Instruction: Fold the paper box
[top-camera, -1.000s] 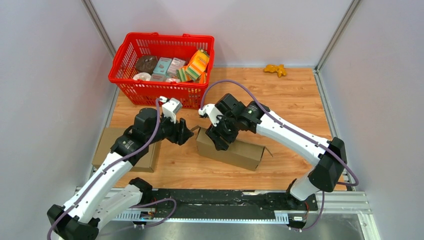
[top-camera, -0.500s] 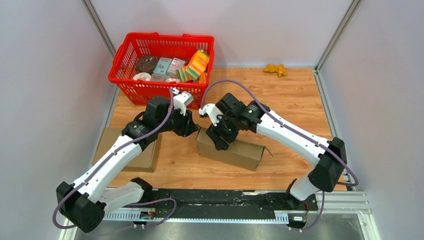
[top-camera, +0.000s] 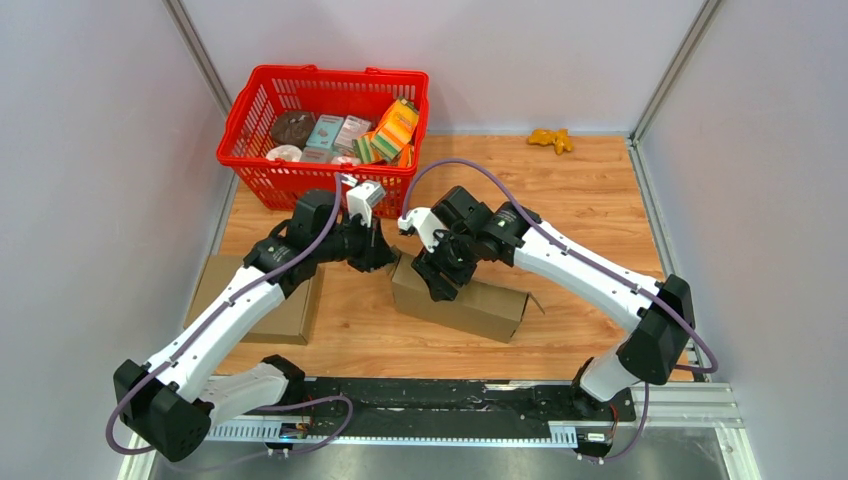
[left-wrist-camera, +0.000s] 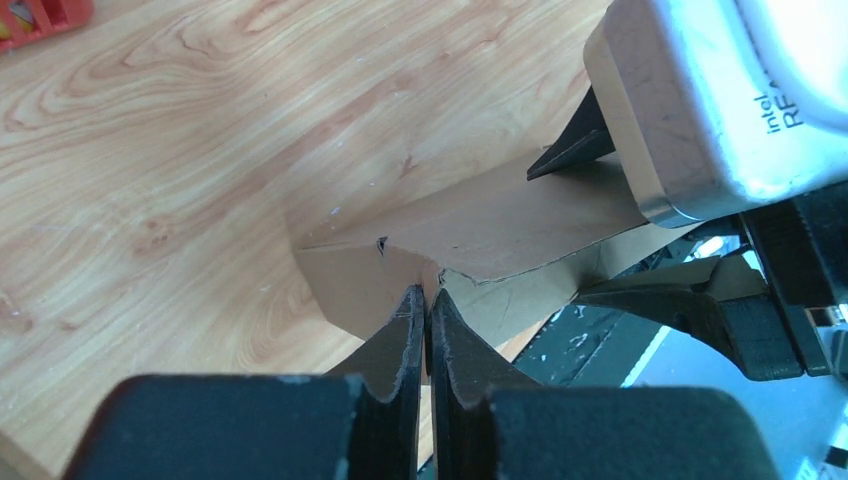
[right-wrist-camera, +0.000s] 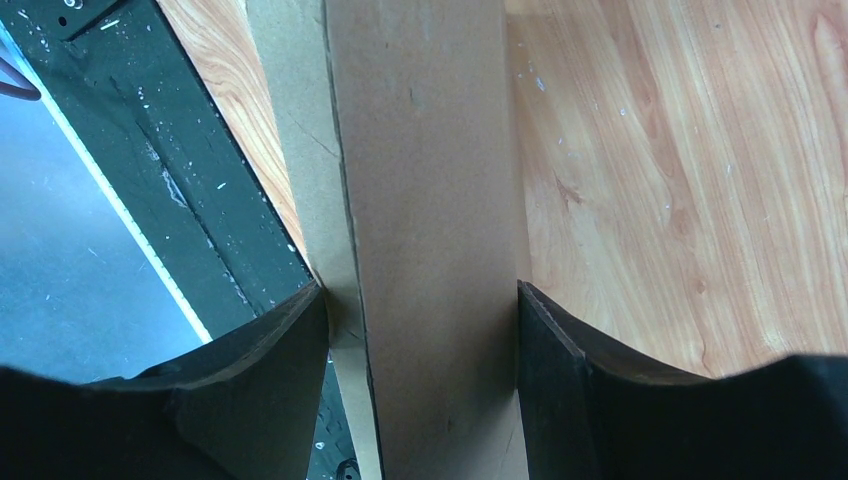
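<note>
Packets (top-camera: 340, 132) fill red basket (top-camera: 325, 72); left end effector (left-wrist-camera: 427, 298) pinches paper box (top-camera: 480, 305), right end effector (right-wrist-camera: 418, 300) clamps it

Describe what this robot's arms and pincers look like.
Both arms, left arm and right arm, have white tube links with bulky black joints. A purple cable runs along each. The left pincer and right pincer have black tapered fingers. The wrist camera is a silvery white block marked intel.

At six o'clock the left pincer (left-wrist-camera: 427, 300) pinched the end flap of the paper box (left-wrist-camera: 500, 225), which was held above the wooden surface (left-wrist-camera: 200, 150).
</note>
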